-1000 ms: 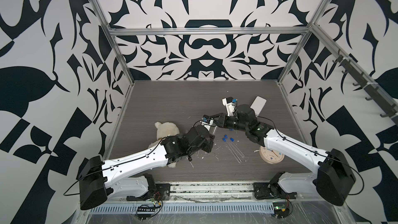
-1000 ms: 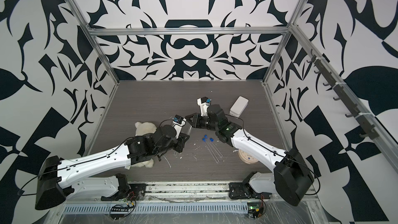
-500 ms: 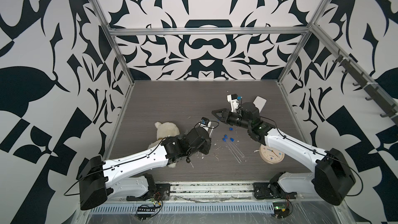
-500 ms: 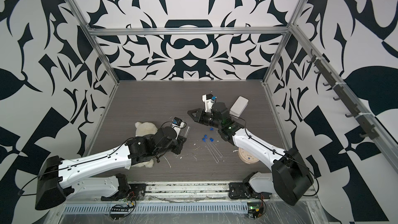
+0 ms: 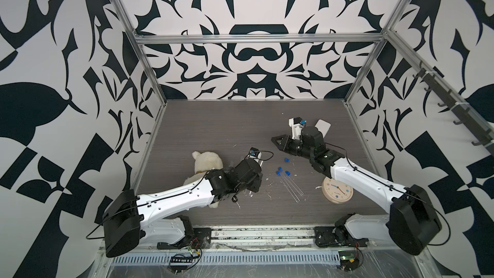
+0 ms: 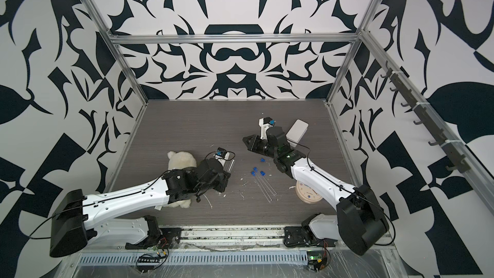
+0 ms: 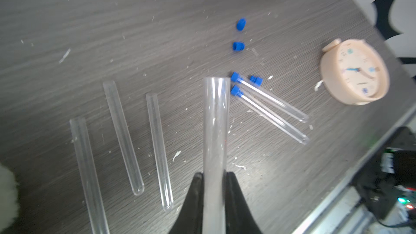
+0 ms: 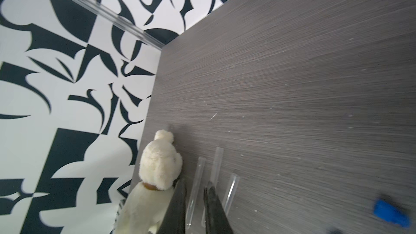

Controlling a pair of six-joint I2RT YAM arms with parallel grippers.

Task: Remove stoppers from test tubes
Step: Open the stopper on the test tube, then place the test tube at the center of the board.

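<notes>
Presently in the left fingers [image 7: 193,201]: one long clear plastic test tube [image 7: 216,127], clamped on its lower part, its mouth open and bare. This held tube is above the dark grey wood-grain bench [image 7: 157,19], well left of the round cream alarm clock [image 7: 353,72].
Right fingers [image 8: 177,208]: a little apart, nothing visible between them. They hover behind the clock and to its left.
Open tubes: three more clear tubes with bare mouths [image 7: 122,136] lie on the bench beside the cream plush toy [image 8: 157,167]. They are farther from the clock than the held tube.
Stoppered tubes: two clear tubes [image 7: 272,101], each with a small bright blue plastic stopper [image 7: 235,77], lie side by side near the clock, on its left.
Loose stoppers: three blue ones [image 7: 238,46] lie on the bench left of the clock, one just beside a stoppered tube. A blurred blue thing [image 8: 390,213] shows in the right wrist view; I cannot tell surely what it is.
Step in hand, as I judge: to lay the held tube with the open tubes, then go for a stoppered one.
How to do it well: bring the tube down almost flat, parallel to the open tubes, into a free place. Part the fingers only when it rests, because a round tube rolls easily. Put it on the side far from the clock, so that finished and unfinished tubes are not mixed.
Risk: a drop from height can send it rolling against the others or toward the bench edge.
</notes>
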